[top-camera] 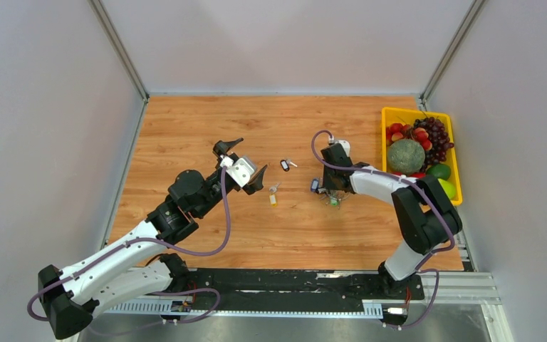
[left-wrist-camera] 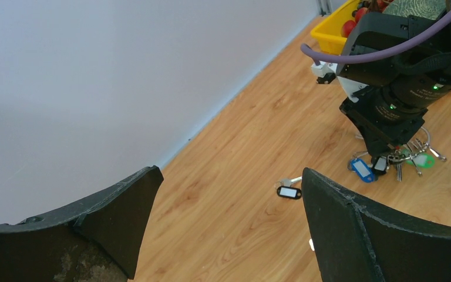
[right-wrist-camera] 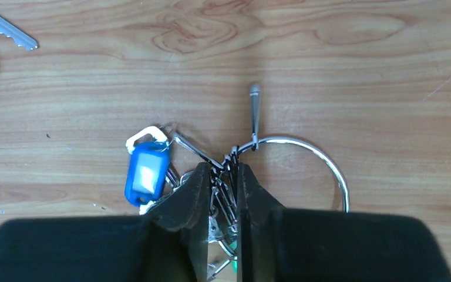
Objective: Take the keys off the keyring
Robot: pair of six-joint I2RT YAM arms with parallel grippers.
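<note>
The smooth wooden table [top-camera: 206, 121] carries everything. The left gripper [top-camera: 244, 162] gapes wide, well to the left. The right gripper [right-wrist-camera: 224, 176], far nearer, stands over the keyring [right-wrist-camera: 296, 140], a thin steel loop lying flat and bowing right of its tips. Its jaws stand narrow around the bunched keys [right-wrist-camera: 147, 173], but whether they pinch I cannot tell.

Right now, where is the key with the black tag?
In the top view the black-tagged key lies loose on the table near its middle, just left of the right pincer, off the keyring.
</note>
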